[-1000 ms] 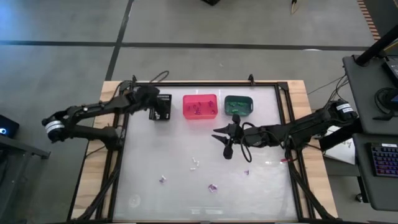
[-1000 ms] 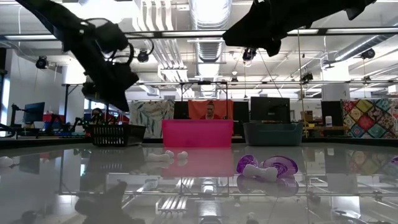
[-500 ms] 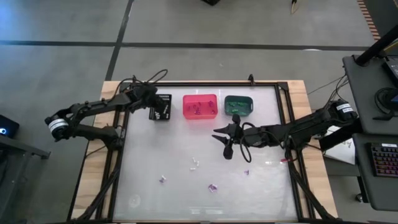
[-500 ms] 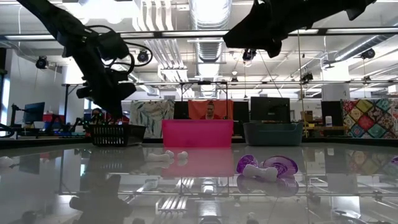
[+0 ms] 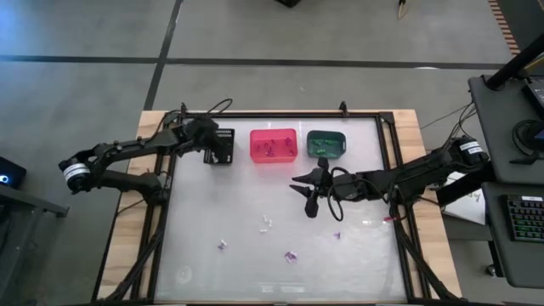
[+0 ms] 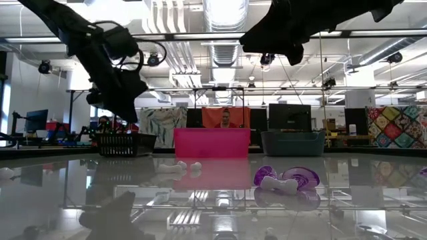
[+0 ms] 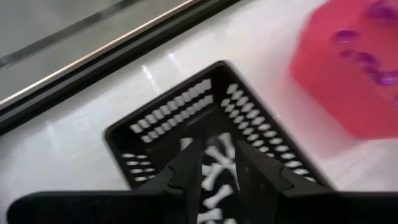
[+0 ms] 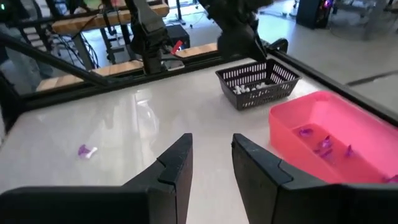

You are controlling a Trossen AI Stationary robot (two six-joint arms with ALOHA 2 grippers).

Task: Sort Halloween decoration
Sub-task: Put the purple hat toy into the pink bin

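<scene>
Small Halloween trinkets lie loose on the glass table: white ones [image 5: 266, 224] and purple ones [image 5: 222, 245] [image 5: 291, 257] [image 5: 337, 235]. In the low view a white bone [image 6: 179, 167] and a purple piece [image 6: 287, 179] lie near the camera. My left gripper [image 7: 219, 162] hangs open over the black bin [image 5: 223, 146], with white bones [image 7: 214, 177] lying in the bin below its fingers. My right gripper [image 8: 211, 146] is open and holds nothing. It hovers above mid-table [image 5: 304, 194], on the near side of the teal bin [image 5: 325, 143].
The black, pink [image 5: 274, 145] and teal bins stand in a row along the far edge. The pink one holds purple pieces [image 8: 320, 144]. Another purple piece [image 8: 87, 150] lies on the glass. A metal frame [image 5: 393, 161] borders the table.
</scene>
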